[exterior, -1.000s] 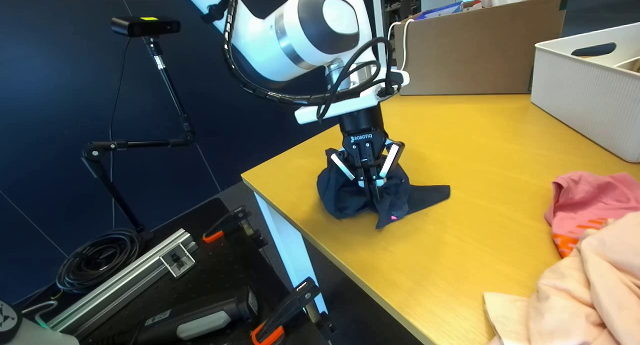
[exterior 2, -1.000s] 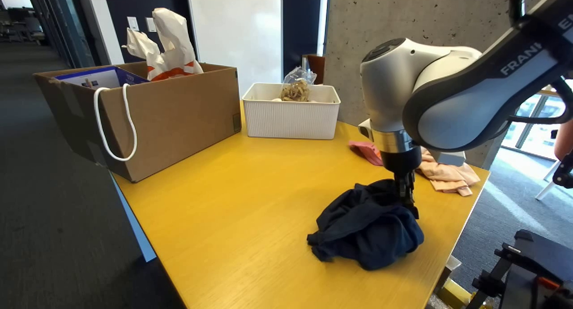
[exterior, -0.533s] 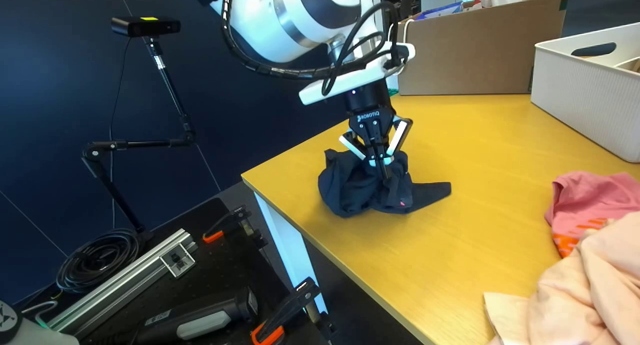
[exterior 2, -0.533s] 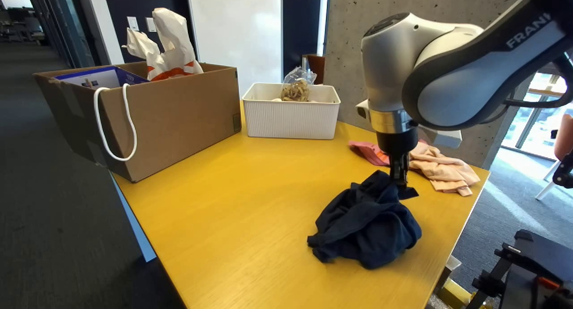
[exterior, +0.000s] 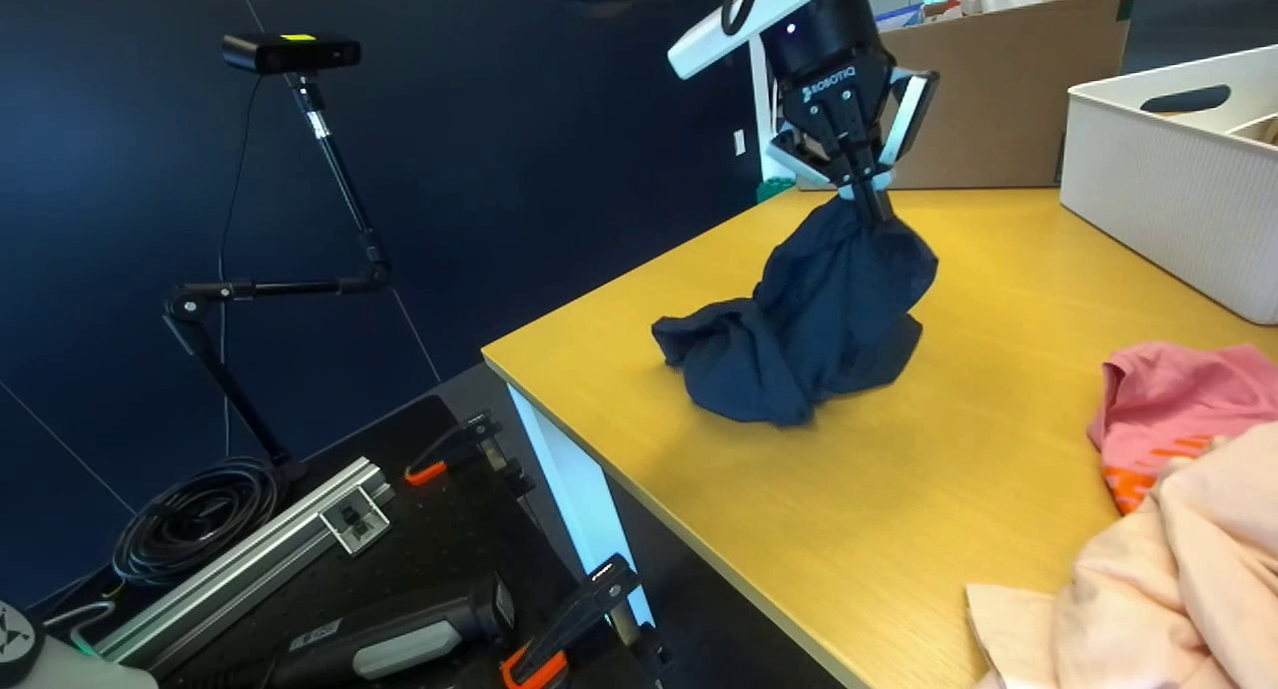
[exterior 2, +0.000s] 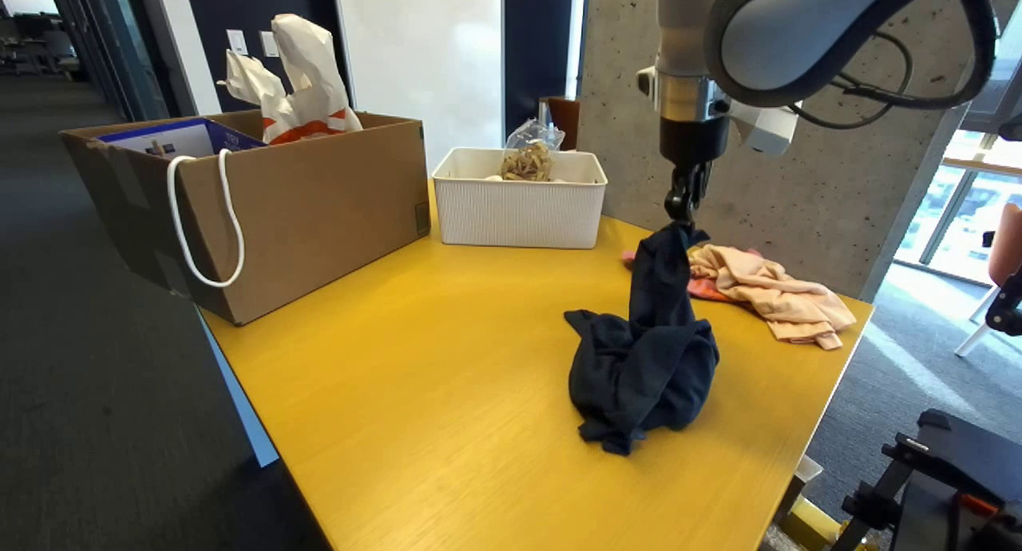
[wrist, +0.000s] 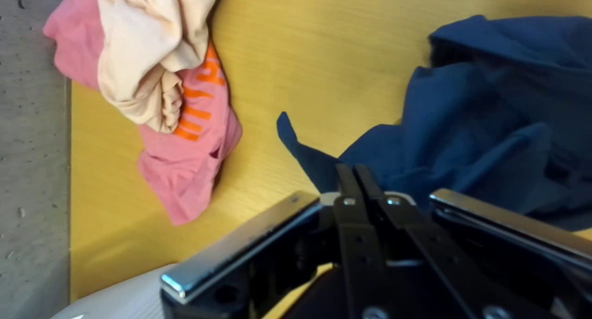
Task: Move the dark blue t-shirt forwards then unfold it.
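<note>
The dark blue t-shirt is crumpled, with its upper part pulled up to my gripper and its lower part bunched on the yellow table. In an exterior view the shirt rises as a narrow column to the gripper, above the table. In the wrist view the gripper has its fingers almost together, shut on the shirt. A thin corner of the shirt sticks out left of the fingertips there. The exact pinched spot is hidden by the fingers.
A peach cloth lies on a pink cloth with orange print near a table edge. A white bin and a large cardboard box stand on the table. A concrete wall borders the table.
The gripper has risen from the shirt pile, lifting part of the shirt with it. In the exterior views it has moved up and away from the near table edge, and the bunched part has shifted along.
</note>
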Motion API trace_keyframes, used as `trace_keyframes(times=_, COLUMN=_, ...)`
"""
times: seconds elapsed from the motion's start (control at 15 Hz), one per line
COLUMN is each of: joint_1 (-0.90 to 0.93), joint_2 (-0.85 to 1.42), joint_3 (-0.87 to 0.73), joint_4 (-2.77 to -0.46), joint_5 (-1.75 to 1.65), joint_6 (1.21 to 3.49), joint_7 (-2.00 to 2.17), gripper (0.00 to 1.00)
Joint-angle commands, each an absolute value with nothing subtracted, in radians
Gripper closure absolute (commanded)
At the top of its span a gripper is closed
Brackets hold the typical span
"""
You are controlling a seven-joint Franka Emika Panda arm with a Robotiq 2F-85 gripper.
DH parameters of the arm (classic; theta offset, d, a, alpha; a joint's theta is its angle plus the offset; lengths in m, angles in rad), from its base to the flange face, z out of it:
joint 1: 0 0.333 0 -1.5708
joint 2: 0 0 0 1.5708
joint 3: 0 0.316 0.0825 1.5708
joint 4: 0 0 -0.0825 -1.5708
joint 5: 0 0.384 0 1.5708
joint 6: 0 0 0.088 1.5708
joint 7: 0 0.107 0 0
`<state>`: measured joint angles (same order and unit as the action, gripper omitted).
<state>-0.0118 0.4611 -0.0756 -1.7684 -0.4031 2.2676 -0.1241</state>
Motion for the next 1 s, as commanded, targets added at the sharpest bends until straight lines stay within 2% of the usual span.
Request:
trace_keyframes(times=0.0, joint_1=-0.036, joint_2=0.514, joint_3=-0.080, joint_4=-1.635, joint_5=-0.356, joint_6=2.253, joint_7=-0.124, gripper=0.99)
trace_keyframes(times=0.47, joint_1=-0.036, joint_2=0.397, joint_3=-0.082, joint_4=-1.616, joint_5=-0.339, joint_6=2.269, joint_7=-0.111, gripper=0.99)
trace_keyframes(times=0.93, joint_1=-0.036, joint_2=0.135, joint_3=-0.056, joint_4=-1.656, joint_5=-0.281, joint_6=2.264, joint_7=-0.122, gripper=0.99)
